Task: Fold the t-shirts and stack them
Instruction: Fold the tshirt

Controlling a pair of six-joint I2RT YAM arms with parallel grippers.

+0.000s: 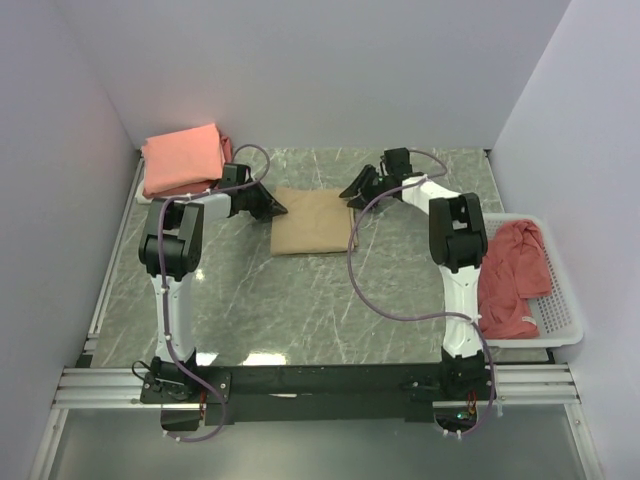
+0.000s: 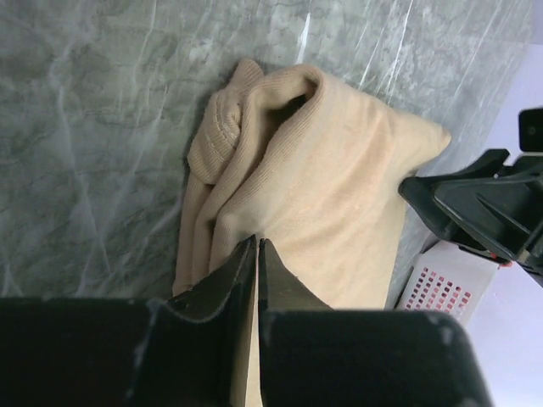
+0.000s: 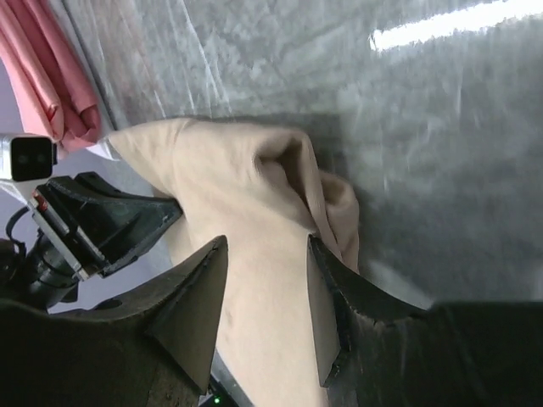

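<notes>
**Desk:** Where was the shirt when you paused?

**Me:** The tan t-shirt (image 1: 313, 222) lay folded in the middle of the counter (image 1: 280, 300), between my two arms, with its slightly longer side running left to right.

**Desk:** And the hands?

**Me:** My left hand (image 2: 257, 242) was at the shirt's left edge, with its fingers pinched together on a thin lip of the cloth. My right hand (image 3: 267, 239) was at the far right corner, its fingers apart with fabric filling the gap. I couldn't tell whether they were truly gripping it.

**Desk:** How were the arms posed?

**Me:** Both were reached forward and bent inward, with the wrists low over the counter and facing each other across the shirt.

**Desk:** Where would it go?

**Me:** I judged it would go to the salmon-pink stack (image 1: 182, 158), far left of the shirt. That lay along the long axis, and my left arm was nearer. A dusty red tee (image 1: 510, 275) waited in the basket (image 1: 560, 320) on the right.
</notes>
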